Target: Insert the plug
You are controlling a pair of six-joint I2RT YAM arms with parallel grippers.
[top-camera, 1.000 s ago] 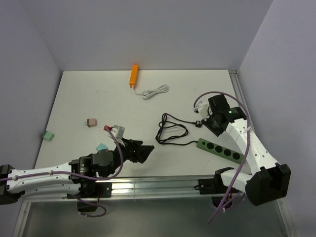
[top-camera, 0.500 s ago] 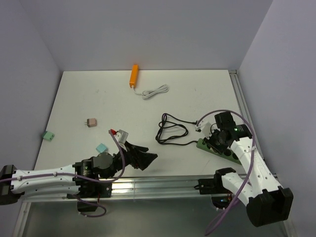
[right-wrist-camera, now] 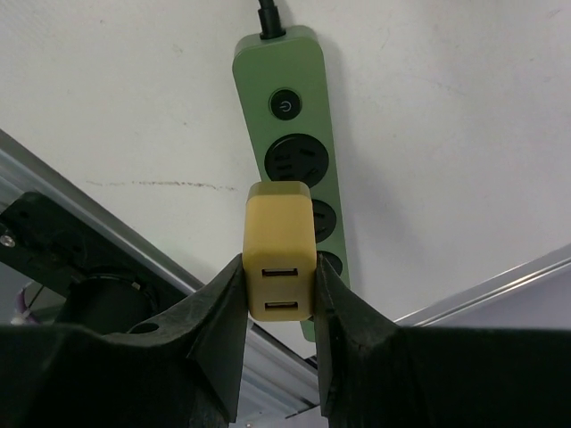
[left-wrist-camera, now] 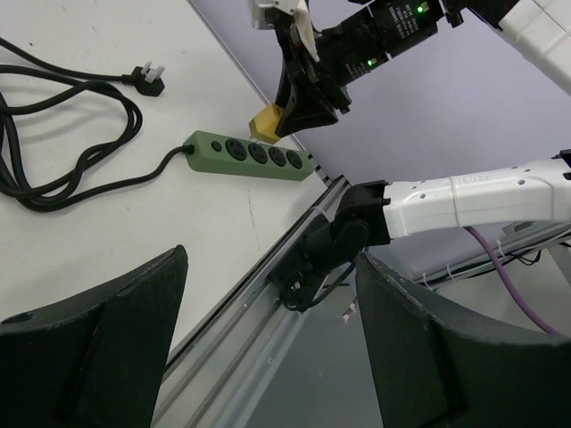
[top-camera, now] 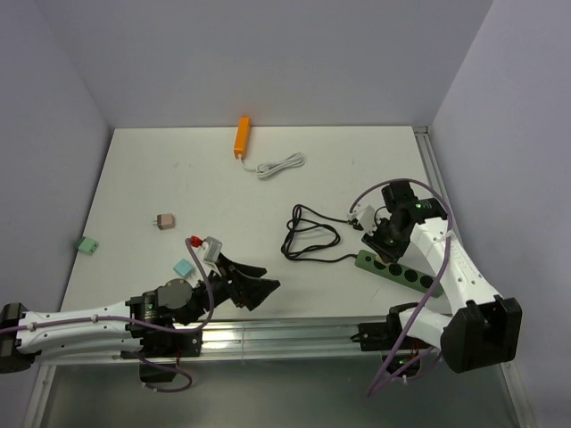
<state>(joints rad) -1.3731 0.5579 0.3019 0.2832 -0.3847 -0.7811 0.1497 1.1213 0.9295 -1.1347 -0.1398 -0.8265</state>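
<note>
Plug: the yellow block-shaped plastic plug (right-wrist-camera: 279,251) is clamped in your right hand (right-wrist-camera: 279,272). It hangs just above the green plastic power strip (right-wrist-camera: 294,143), over the socket next to its round switch.
Right hand: clenched on the plug's two flat sides. The face with the two USB slots looks back at the wrist camera.
Prongs: hidden on the underside, so you cannot check from here whether they line up with a socket.
Left hand: your left hand (left-wrist-camera: 268,294) is released, its fingers spread wide with nothing between them. It is well apart from the strip, towards the strip's cable end.
Handling, plug: judge it light and rigid. Its smooth sides could slide between the fingers under a downward push.
Where to hold: keep the grip on the flat sides, low enough that the body cannot tip when the prongs meet resistance.
Handling, strip: it looks light and lies loose on the white bench (top-camera: 178,178), so it may skid or rock as you press.
Cable: the black cable (top-camera: 308,236) coils beside the strip's switch end, clear of the sockets.
</note>
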